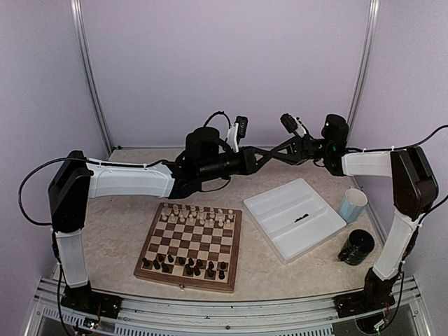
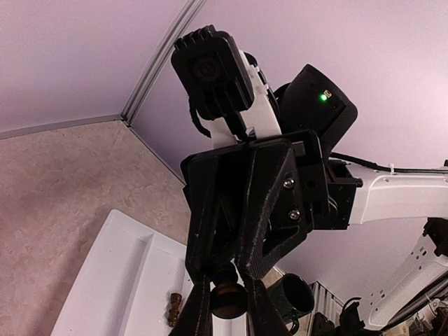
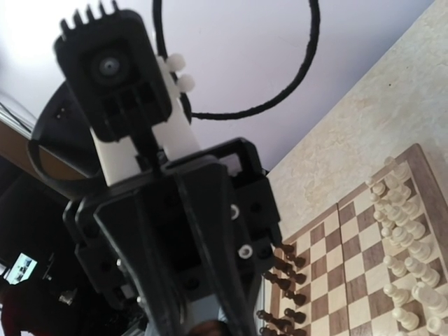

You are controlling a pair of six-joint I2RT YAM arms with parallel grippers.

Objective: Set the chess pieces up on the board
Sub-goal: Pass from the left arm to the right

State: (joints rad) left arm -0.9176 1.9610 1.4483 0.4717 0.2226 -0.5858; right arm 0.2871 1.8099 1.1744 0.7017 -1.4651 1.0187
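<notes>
Nearest the arm bases, the board (image 1: 186, 241) lies flat on the tabletop (image 1: 119, 231). It is well below the left tool (image 1: 260, 155) and to that tool's side of the scene. The dark pieces (image 1: 183, 264) stand in loose lines along the board's near rows. The cream pieces (image 1: 197, 214) crowd its far rows, the edge closest to the spot beneath the tools.

On the side of the right tool (image 1: 275, 153), and far beneath it, stand a dark green mug (image 1: 358, 246) and, just beyond that, a pale blue cup (image 1: 352, 204). Both are well apart from the board.

Between these and the board, almost under the point where the tools meet, sits a white tray (image 1: 276, 203). One small brown piece (image 1: 301, 218) lies in it.

Farthest back, high over the tabletop, the two tools meet tip to tip. The left tool is closed on a dark piece (image 2: 227, 297), whose rounded body shows between its fingers (image 2: 196, 316). The right tool's fingers (image 2: 246, 259) taper in to that same piece. I cannot tell whether they have closed on it.
</notes>
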